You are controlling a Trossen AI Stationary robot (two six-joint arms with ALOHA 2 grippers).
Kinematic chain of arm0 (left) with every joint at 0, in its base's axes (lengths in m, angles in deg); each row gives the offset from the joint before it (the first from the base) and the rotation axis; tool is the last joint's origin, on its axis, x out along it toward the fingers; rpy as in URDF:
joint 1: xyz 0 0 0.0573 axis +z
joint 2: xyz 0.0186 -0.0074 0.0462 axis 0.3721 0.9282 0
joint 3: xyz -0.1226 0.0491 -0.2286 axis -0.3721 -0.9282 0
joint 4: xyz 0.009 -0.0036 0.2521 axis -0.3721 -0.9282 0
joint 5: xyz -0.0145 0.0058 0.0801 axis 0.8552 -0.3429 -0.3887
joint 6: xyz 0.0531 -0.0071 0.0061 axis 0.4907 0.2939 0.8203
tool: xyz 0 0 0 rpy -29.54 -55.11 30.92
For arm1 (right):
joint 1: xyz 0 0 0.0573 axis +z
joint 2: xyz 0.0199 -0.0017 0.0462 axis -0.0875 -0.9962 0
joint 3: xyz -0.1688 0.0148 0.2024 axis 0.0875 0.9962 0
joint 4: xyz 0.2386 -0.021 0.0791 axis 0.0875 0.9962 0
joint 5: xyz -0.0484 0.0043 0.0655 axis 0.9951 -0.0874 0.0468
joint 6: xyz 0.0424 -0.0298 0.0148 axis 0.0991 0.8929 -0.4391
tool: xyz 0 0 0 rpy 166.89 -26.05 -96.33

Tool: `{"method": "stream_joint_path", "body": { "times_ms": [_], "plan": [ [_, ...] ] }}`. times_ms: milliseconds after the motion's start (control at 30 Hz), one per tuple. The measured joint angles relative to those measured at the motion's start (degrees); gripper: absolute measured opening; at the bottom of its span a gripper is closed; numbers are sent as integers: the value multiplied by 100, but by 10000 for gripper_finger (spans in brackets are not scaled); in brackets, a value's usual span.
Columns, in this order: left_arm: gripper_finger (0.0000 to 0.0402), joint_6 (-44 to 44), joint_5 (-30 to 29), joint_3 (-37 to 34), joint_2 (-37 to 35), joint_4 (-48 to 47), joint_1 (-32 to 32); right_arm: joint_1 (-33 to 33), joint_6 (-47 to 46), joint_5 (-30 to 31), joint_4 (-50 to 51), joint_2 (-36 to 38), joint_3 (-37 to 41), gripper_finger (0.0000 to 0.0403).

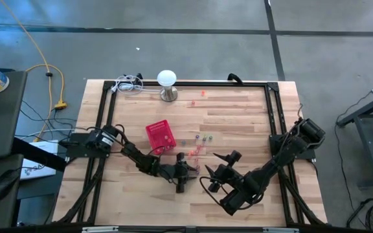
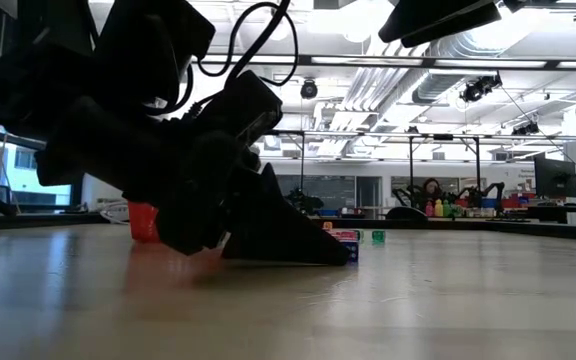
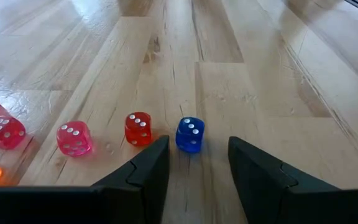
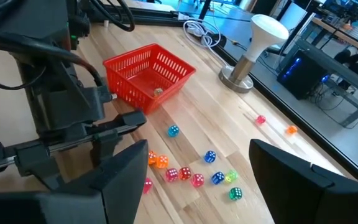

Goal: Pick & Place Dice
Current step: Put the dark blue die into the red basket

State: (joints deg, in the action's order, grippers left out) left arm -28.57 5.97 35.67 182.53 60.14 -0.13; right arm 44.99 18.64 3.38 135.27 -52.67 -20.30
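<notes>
Left claw (image 3: 194,165) spread low over blue die (image 3: 190,134), right claw (image 4: 185,180) wide and waiting; dice mostly loose on worktop (image 1: 238,123), basket (image 1: 160,136) near-empty.

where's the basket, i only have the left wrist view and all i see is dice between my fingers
Observer: The red basket sits on the table beyond and to the left of the left gripper, mouth up.
Operator: anything in it yet
Observer: The right wrist view shows one small pale thing on its floor; I cannot tell what it is.
Operator: where's the other arm
Observer: The right gripper waits open just to the right of yours, high over the table.
Operator: more dice out of my view
Observer: Yes, a pink die and an orange die lie apart near the lamp.
</notes>
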Motion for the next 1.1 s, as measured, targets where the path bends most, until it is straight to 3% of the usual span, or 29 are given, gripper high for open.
{"method": "stream_joint_path", "body": {
  "times_ms": [733, 1100],
  "plan": [
    [156, 367, 668, 56, 4, 140, 172, -149, 46, -297, -24, -2, -2, 271],
    [154, 536, 593, 296, 299, 211, 152, -149, 116, -300, -81, -2, -4, 270]
  ]
}}
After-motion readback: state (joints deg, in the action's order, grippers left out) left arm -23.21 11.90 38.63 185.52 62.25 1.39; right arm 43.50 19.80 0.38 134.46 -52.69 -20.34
